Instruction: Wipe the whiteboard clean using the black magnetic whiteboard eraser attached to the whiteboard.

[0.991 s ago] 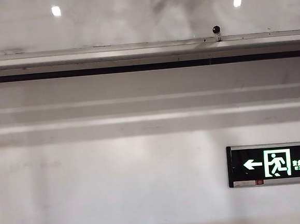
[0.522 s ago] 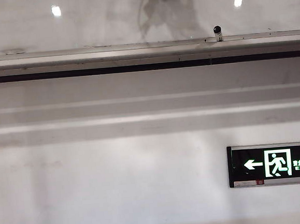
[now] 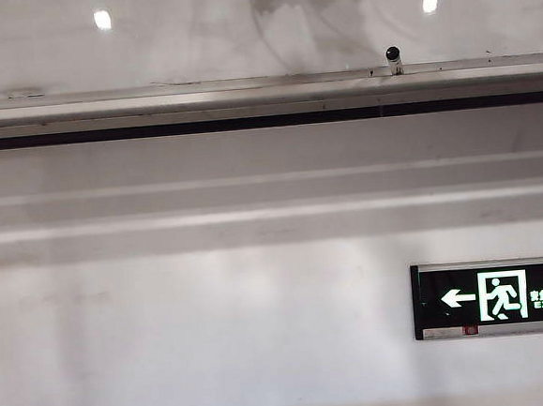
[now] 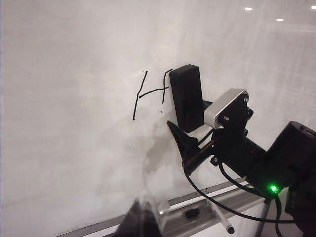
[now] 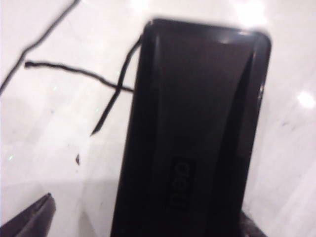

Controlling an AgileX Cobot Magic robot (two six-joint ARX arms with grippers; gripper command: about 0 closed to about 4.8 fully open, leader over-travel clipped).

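The dark shape at 12 o'clock in the exterior view had gone. The right gripper point(image 4: 190, 129) had its jaws apart, straddling the black eraser point(image 4: 186, 96) without clamping it. The eraser clung to the whiteboard point(image 4: 74, 98) at 3 o'clock of the marker strokes point(image 4: 140, 96). The left gripper point(image 4: 143, 219) hung back, jaws together. The grasp seemed imminent.

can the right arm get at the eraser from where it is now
Probably yes: the right gripper sits just off the black eraser on the whiteboard, jaws spread, nothing between them.
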